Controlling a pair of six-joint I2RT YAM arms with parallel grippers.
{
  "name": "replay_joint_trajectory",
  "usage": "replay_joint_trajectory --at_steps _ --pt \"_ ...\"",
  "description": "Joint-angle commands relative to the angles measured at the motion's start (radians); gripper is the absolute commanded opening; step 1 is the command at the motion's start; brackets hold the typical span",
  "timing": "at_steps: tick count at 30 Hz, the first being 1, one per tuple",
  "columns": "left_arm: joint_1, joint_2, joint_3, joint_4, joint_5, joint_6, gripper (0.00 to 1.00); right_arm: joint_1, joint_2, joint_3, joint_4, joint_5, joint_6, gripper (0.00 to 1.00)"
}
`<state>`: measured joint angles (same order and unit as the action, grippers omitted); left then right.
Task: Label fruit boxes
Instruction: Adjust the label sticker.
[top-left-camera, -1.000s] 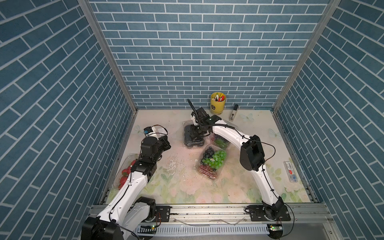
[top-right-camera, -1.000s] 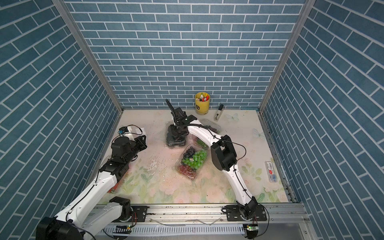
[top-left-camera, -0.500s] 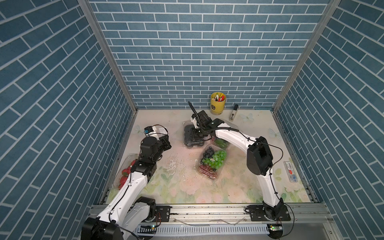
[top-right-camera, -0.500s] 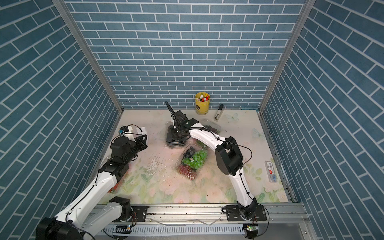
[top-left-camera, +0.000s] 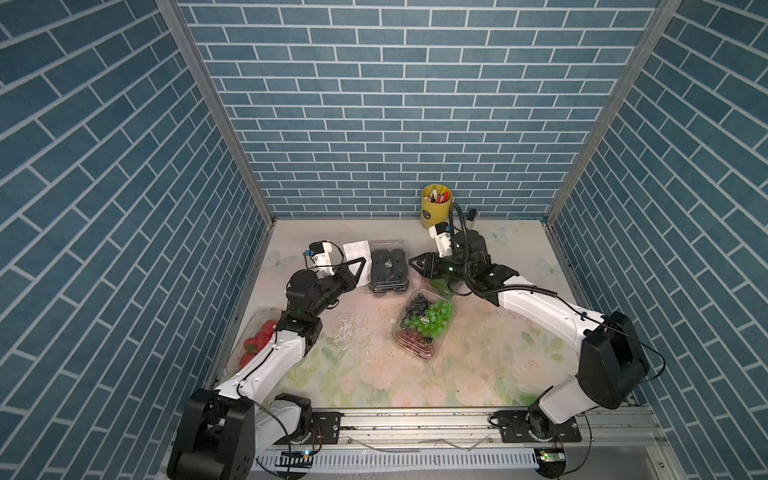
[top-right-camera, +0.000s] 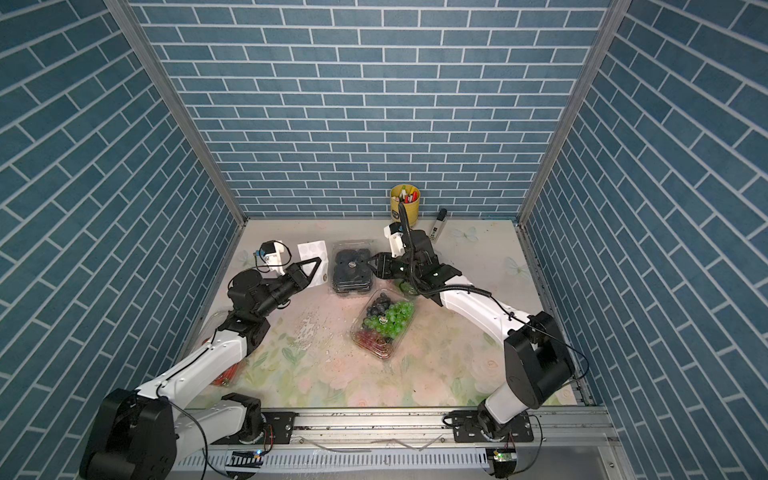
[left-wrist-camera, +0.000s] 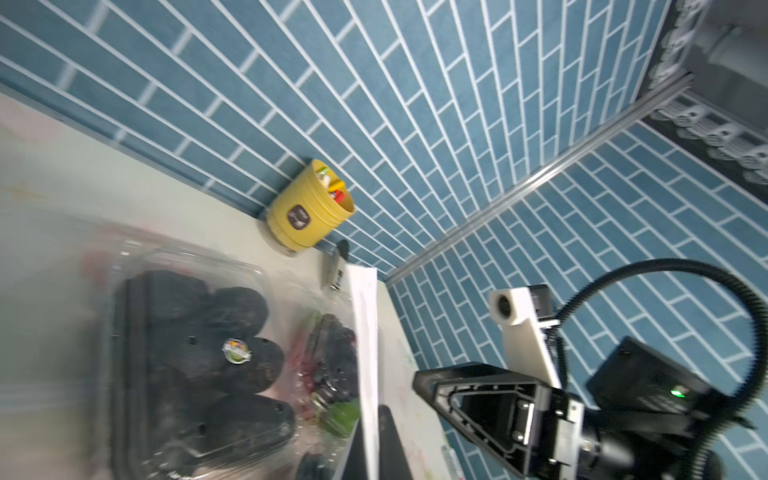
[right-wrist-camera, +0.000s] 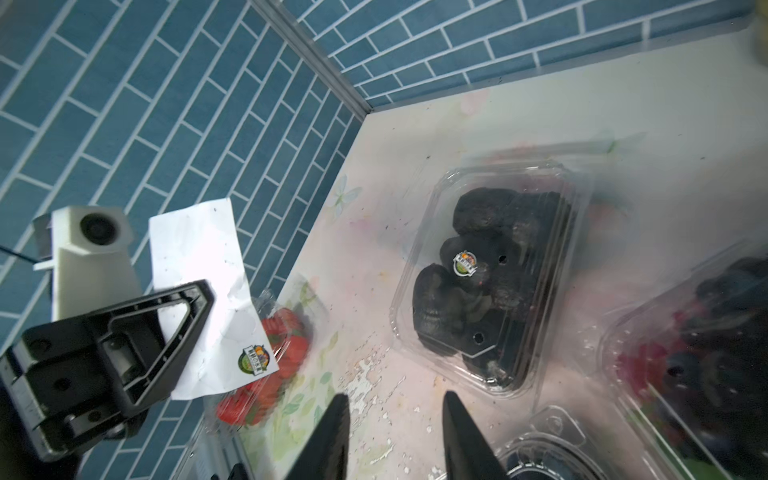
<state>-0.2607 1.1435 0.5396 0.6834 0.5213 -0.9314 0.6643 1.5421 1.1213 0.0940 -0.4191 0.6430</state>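
Observation:
Four clear fruit boxes lie on the floral table. The black-berry box (top-left-camera: 388, 272) (top-right-camera: 352, 270) (right-wrist-camera: 486, 286) (left-wrist-camera: 195, 357) carries a round sticker (right-wrist-camera: 464, 263) on its lid. The mixed-grape box (top-left-camera: 424, 324) (top-right-camera: 384, 322) lies nearer the front, also with a sticker (top-left-camera: 423, 331). The strawberry box (top-left-camera: 257, 336) (right-wrist-camera: 270, 361) sits partly under my left arm. A fourth box (top-left-camera: 441, 286) is mostly hidden beneath my right wrist. My left gripper (top-left-camera: 365, 260) (left-wrist-camera: 372, 419) is shut on the white sticker sheet (top-left-camera: 356, 250) (right-wrist-camera: 208, 291), beside the black-berry box. My right gripper (top-left-camera: 410, 262) (right-wrist-camera: 395, 399) is open and empty, just off that box's other side.
A yellow pen cup (top-left-camera: 436, 205) (top-right-camera: 404, 206) (left-wrist-camera: 309, 212) stands against the back wall, with a marker (top-right-camera: 437, 224) lying beside it. Blue brick walls close in the table on three sides. A metal rail (top-left-camera: 415, 419) runs along the front edge.
My right gripper has drawn back off the black-berry box toward the right and its jaws have opened. The left arm is moving the sheet up and to the right.

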Motion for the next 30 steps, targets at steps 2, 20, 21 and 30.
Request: replay_joint_trajectory --at_steps 2,20,21,30 --pt "-0.075 0.036 0.037 0.193 0.092 -0.080 0.00 -0.007 -0.061 -0.081 0.313 -0.168 0.145 0.41" --pt "-0.185 0.170 0.104 0.338 0.082 -0.237 0.00 -0.035 0.014 -0.151 0.761 -0.386 0.409 0.46" --pt "-0.185 0.170 0.110 0.334 0.080 -0.236 0.00 -0.036 0.020 -0.153 0.776 -0.396 0.419 0.46" --pt "-0.183 0.172 0.135 0.316 0.069 -0.228 0.00 -0.036 0.015 -0.173 0.799 -0.417 0.429 0.30"
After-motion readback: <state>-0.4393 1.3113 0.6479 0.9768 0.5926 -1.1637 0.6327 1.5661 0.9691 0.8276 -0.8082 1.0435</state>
